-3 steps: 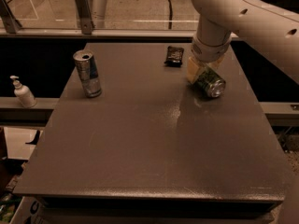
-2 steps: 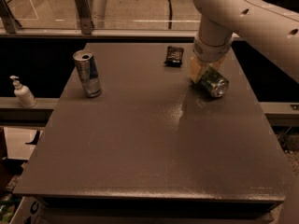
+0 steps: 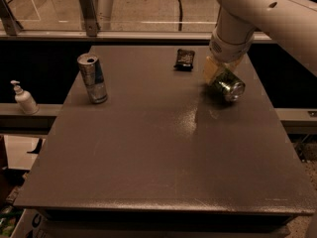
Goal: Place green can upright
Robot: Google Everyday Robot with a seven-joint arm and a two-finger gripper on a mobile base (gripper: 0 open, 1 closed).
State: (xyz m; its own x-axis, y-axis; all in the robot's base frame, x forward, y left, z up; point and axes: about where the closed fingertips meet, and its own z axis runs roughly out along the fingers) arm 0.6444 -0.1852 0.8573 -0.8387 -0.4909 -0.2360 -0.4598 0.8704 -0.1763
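Observation:
The green can [image 3: 229,87] lies tilted on its side at the far right of the dark table [image 3: 158,152], its silver end facing front-right. My gripper [image 3: 218,76] comes down from the white arm at the upper right and is shut on the green can's body, with one pale finger [image 3: 210,69] showing on the can's left side. The can is at or just above the table top; I cannot tell whether it touches.
A taller, slim silver-and-blue can [image 3: 92,78] stands upright at the far left. A small black packet [image 3: 184,59] lies near the back edge, left of the gripper. A white pump bottle [image 3: 24,98] stands on a ledge left of the table.
The gripper and the green can have shifted slightly to the right. The can's tilt looks about the same. Nothing else moved.

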